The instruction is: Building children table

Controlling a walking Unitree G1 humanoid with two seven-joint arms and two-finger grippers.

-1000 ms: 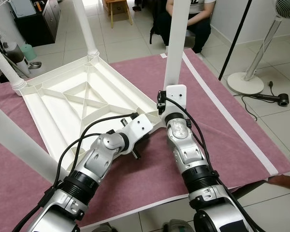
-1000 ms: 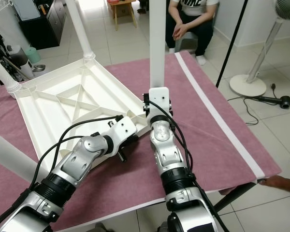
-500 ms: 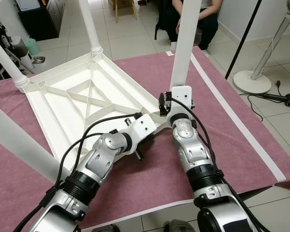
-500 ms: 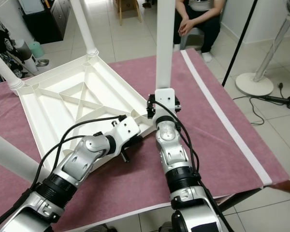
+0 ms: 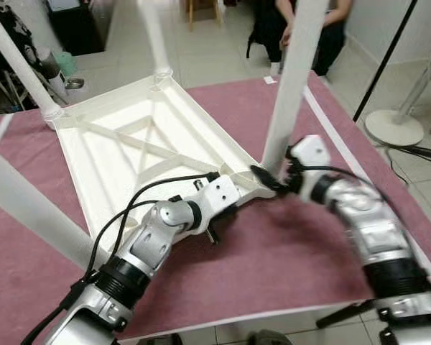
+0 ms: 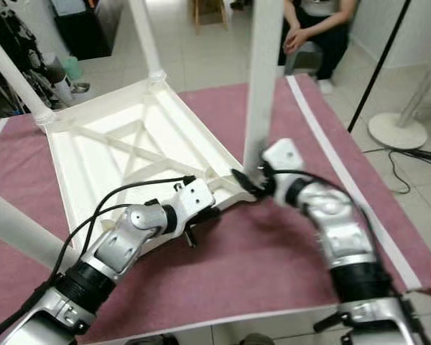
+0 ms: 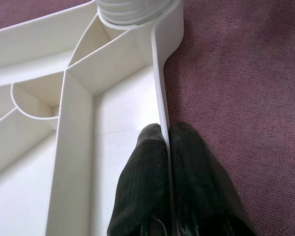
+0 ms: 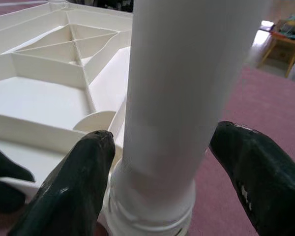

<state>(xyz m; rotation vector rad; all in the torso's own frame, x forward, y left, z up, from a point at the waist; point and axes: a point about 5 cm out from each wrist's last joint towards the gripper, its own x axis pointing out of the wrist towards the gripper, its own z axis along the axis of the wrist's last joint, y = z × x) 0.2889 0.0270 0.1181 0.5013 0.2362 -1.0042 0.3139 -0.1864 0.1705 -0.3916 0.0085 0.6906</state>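
Children's table [image 5: 140, 154], white plastic, lies upside down on a mauve cloth [image 5: 287, 251] spread over the work surface, its ribbed underside facing up and its legs standing upward. The near-right leg [image 5: 291, 79] rises from the right-hand corner socket, and other legs stand at the far corners [image 5: 154, 36] and [image 5: 18, 61], with another pale leg [image 5: 29, 208] crossing the near left of the head views.

The left gripper [image 7: 166, 147] is pinched shut on the table's thin side rim [image 7: 160, 88], one black finger inside the rim and one outside against the cloth, a little way along the edge from the near-right corner socket. In the head views the left arm reaches forward from the lower left, its wrist just beside that edge.

The right gripper [image 8: 160, 162] is at the base of the near-right leg, its fingers [image 8: 83, 167] spread wide on either side of the leg just above the socket. A gap shows between the leg and the finger on one side; the other finger sits close to it, and I cannot tell whether it touches. The right arm [image 5: 366, 230] bends in from the right and looks blurred.

Beyond the cloth, a seated person [image 5: 302, 29] is by the tiled floor [image 5: 223, 50], and the base of a standing fan [image 5: 394, 128] is off to the right.
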